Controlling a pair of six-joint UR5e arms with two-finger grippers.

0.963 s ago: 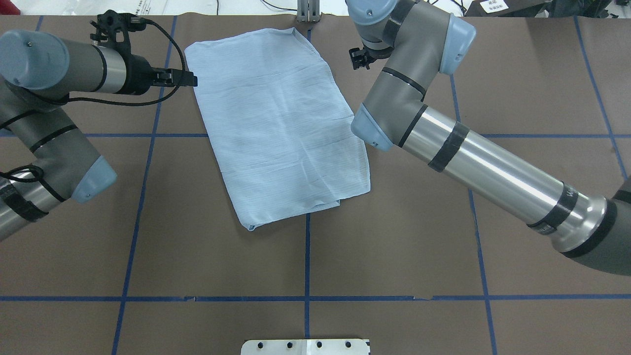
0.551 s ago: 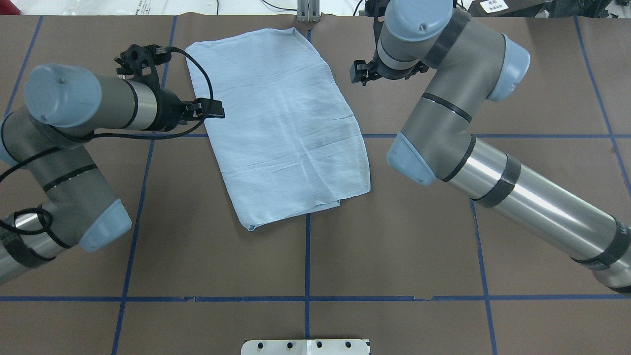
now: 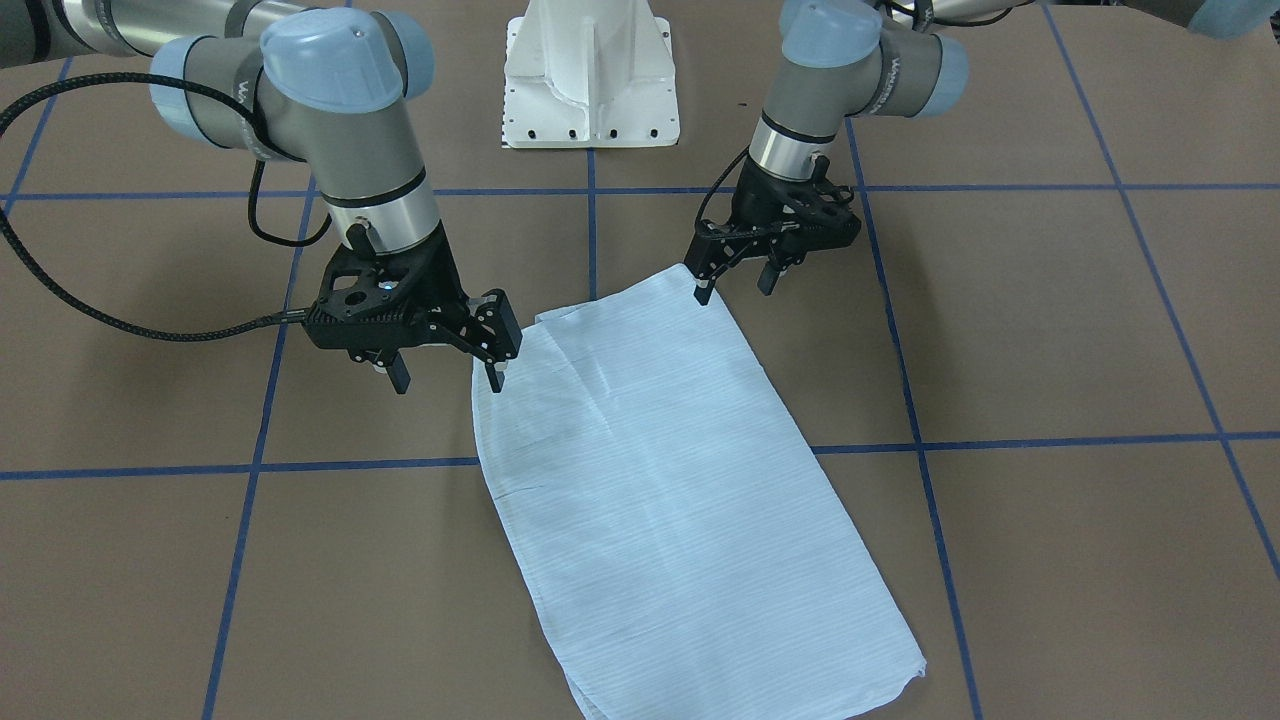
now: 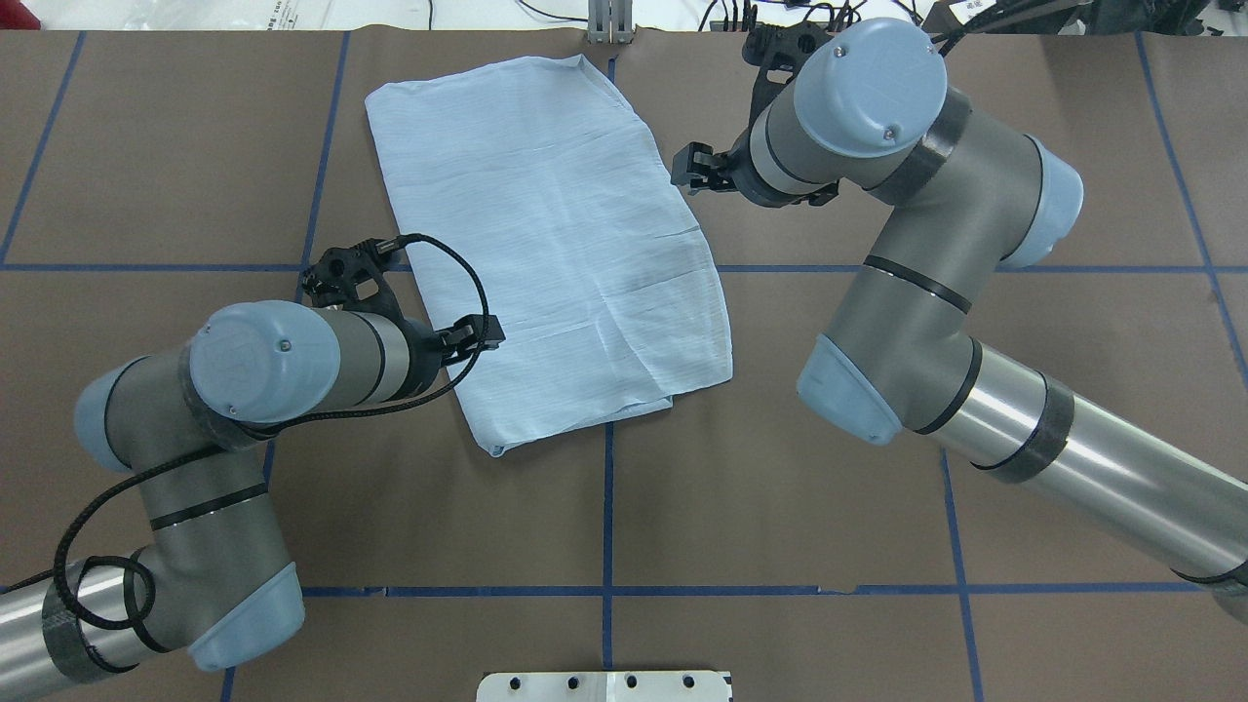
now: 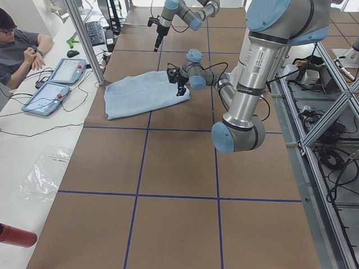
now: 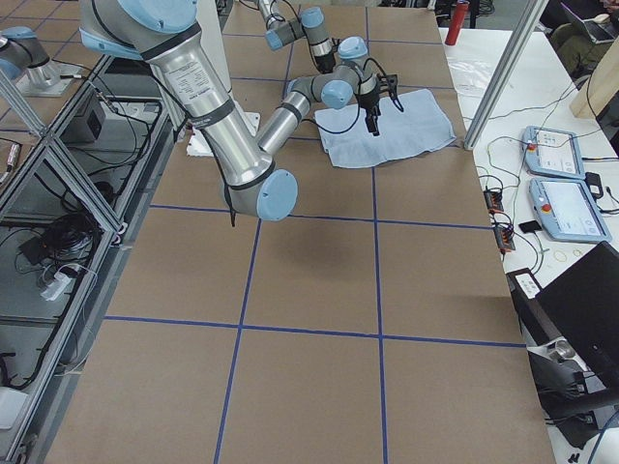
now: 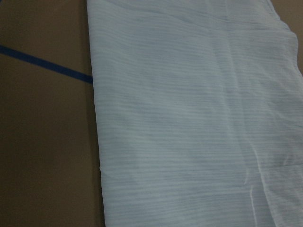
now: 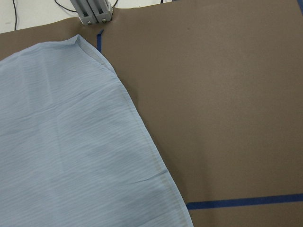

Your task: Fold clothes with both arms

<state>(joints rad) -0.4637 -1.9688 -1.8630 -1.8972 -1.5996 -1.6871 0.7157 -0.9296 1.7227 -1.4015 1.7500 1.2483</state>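
The pale-blue striped shirt (image 4: pixel 556 244) lies folded into a flat rectangle on the brown table; its collar, buttons and label are hidden. It also shows in the front view (image 3: pixel 680 480). My left gripper (image 4: pixel 483 336) is open and empty, pointing down at the shirt's left edge near its near corner (image 3: pixel 735 285). My right gripper (image 4: pixel 685 168) is open and empty at the shirt's right edge (image 3: pixel 447 378). The left wrist view shows the shirt (image 7: pixel 189 118) and its left edge. The right wrist view shows the shirt (image 8: pixel 61 156) and its far corner. I cannot tell if any fingertip touches cloth.
Blue tape lines (image 4: pixel 606 507) cross the brown table. The white pedestal base (image 3: pixel 590 90) stands at the near edge. A metal bracket (image 4: pixel 609 24) sits at the far edge. An operator (image 5: pixel 22 50) and teach pendants (image 6: pixel 556 174) are beyond the far side.
My left gripper has moved along the shirt's left edge toward the near corner. My right arm has swung back and its gripper has come closer to the shirt's right edge. The shirt has not moved.
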